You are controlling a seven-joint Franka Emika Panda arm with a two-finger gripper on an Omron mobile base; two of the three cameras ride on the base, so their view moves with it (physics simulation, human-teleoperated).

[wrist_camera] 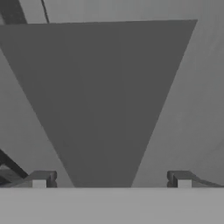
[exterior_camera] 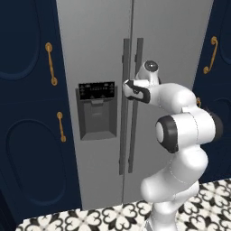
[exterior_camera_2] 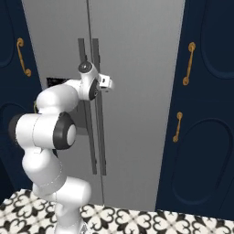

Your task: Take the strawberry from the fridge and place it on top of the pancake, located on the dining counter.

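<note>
Fridge: the tall grey two-door fridge (exterior_camera: 99, 54) stands shut, both doors flush, straight ahead of the fingers.
Handles: two long dark vertical handles (exterior_camera: 127, 106) run side by side down the seam between the doors; the wrist sits right in front of them, the fingers reaching at the one on the right-hand door.
Dispenser: a black dispenser panel with a grey recess (exterior_camera: 96, 109) is set in the left door, to the left of the fingers and a little lower.
Fingers: the white arm's two-finger gripper (wrist_camera: 111, 178) is spread wide, released, the right-hand door's handle between its dark fingertips (wrist_camera: 40, 178); from the hand camera they face a plain grey door surface crossed by the dark handle, seen close up, with a dark bar at the lower left edge.
Contact: whether the fingers touch the handle cannot be told; from the base cameras the wrist covers them.
Cupboards: navy cupboard doors with gold handles (exterior_camera: 51, 63) flank the fridge on both sides (exterior_camera_2: 188, 63), well apart from the fingers.
Floor: black-and-white patterned tiles (exterior_camera_2: 137, 221) lie below the fridge, far beneath the fingers.
</note>
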